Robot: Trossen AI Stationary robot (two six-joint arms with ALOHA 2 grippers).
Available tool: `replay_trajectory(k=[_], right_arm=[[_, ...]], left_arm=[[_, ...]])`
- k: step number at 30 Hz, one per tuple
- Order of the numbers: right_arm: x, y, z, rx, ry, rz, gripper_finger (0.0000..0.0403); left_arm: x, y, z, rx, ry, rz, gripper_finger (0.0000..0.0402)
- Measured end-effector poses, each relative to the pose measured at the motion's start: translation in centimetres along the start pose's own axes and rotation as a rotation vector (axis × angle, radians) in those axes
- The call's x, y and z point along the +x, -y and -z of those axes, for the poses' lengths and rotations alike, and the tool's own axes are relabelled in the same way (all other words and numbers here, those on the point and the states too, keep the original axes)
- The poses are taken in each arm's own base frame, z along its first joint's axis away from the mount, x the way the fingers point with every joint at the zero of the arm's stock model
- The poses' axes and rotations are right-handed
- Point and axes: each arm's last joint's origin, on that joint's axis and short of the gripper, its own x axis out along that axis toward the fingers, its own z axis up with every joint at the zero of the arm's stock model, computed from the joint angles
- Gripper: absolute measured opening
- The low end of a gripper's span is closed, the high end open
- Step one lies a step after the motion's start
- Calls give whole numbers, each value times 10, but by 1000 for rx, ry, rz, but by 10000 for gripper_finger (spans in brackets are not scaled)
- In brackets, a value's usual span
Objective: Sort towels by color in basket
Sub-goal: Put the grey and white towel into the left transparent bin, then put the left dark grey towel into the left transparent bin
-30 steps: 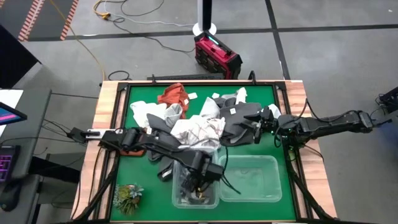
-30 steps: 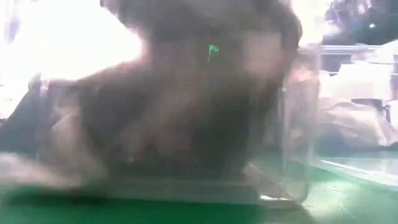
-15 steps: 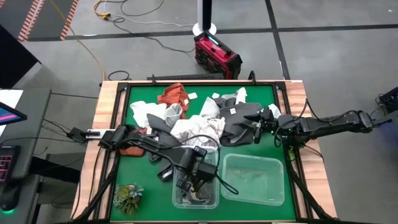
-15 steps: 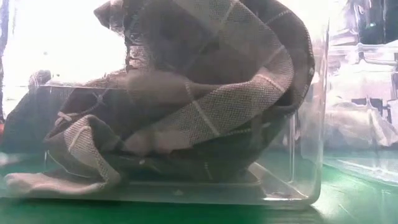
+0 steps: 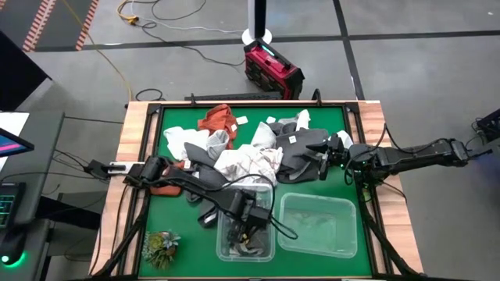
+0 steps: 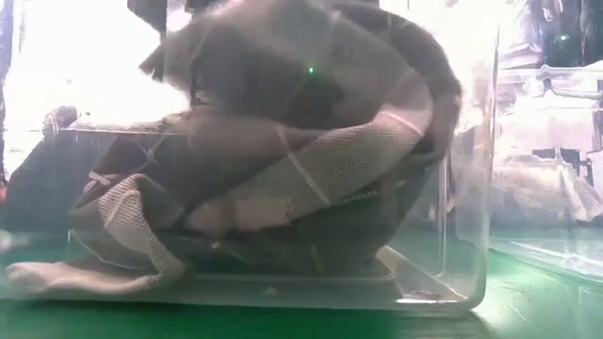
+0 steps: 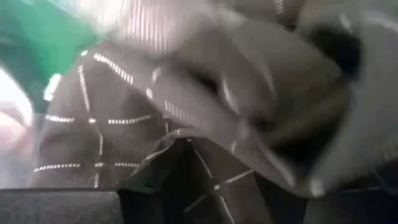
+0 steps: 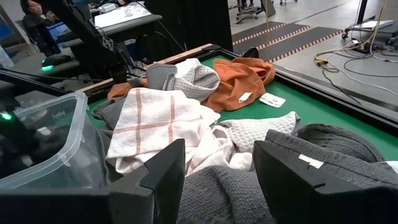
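A dark grey checked towel [image 6: 311, 179] lies bunched in the left clear bin [image 5: 220, 242], and it fills the left wrist view [image 7: 106, 124]. My left gripper [image 5: 248, 230] points down into that bin, open, on top of the towel. More towels lie heaped on the green mat at the far side: rust-orange [image 5: 219, 119], white checked [image 5: 250, 162], light grey [image 5: 183, 140] and dark grey [image 5: 301, 152]. My right gripper [image 5: 326, 160] [image 8: 217, 155] waits open at the right, over the dark grey towels, with nothing between its fingers. My left gripper comes from above, pointing down, onto the top fold [image 6: 301, 56] of the bunched dark grey towel. Blur hides whether any cloth lies between the fingers. The towel rests on the bin's floor and leans against its walls.
A second clear bin [image 5: 344, 204] stands right of the first, near the front edge. A green plant tuft [image 5: 160, 246] lies at the front left corner. A raised black rim [image 5: 129, 156] frames the mat. A red device [image 5: 272, 70] sits on the floor beyond the table.
My left gripper has stayed down in the bin and turned its wrist a little over the dark grey towel. The towel, in motion a second ago, has settled in the bin, and its top fold now sits lower.
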Motion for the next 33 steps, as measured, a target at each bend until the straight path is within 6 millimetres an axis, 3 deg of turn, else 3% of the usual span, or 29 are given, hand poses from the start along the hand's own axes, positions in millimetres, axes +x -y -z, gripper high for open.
replay_trajectory(k=[3,6,14,19,27,33], right_arm=[[0,0,0,1,1,0,219],[0,0,0,3,1,0,219],[0,0,0,3,0,0,219],[0,0,0,2,0,0,219],[0,0,0,2,-1,0,219],[0,0,2,-8,-18,5,219]], left_arm=[[-1,-2,1,-8,4,0,169],[-15,-2,-2,-5,14,-1,169],[-104,-6,-1,16,194,-7,169],[-142,-25,15,-31,256,-225,169],[-155,-69,49,-134,94,-309,169],[-148,-71,83,-183,-15,-282,169]])
